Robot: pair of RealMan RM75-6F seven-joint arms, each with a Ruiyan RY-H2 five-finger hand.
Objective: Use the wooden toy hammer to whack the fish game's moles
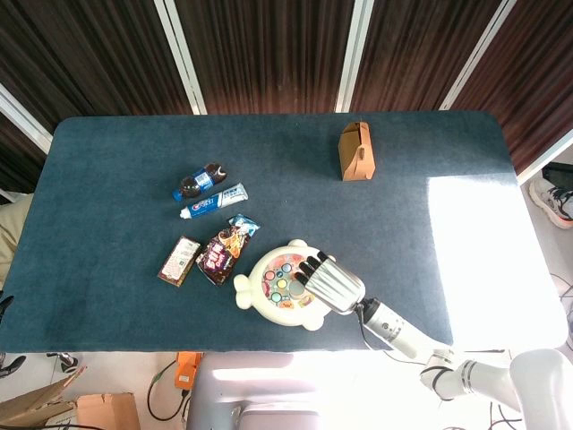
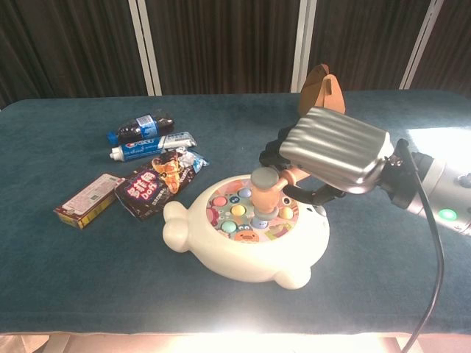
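Observation:
The cream fish game (image 1: 253, 297) (image 2: 243, 259) lies near the table's front edge, with coloured moles (image 2: 238, 211) on its round top. My right hand (image 1: 331, 283) (image 2: 333, 151) grips the wooden toy hammer (image 2: 266, 193) by its handle. The hammer's grey-capped head (image 1: 295, 288) points down and meets a mole on the right half of the board. The hand hangs over the toy's right side and hides part of it from the head view. My left hand's fingers show at the left edge of the head view.
Left of the toy lie a dark snack packet (image 1: 220, 253), a small box (image 1: 179, 261), a toothpaste tube (image 1: 215, 201) and a small bottle (image 1: 199, 180). A brown paper box (image 1: 356, 151) stands behind. Strong sunlight falls on the table's right side (image 1: 474, 251).

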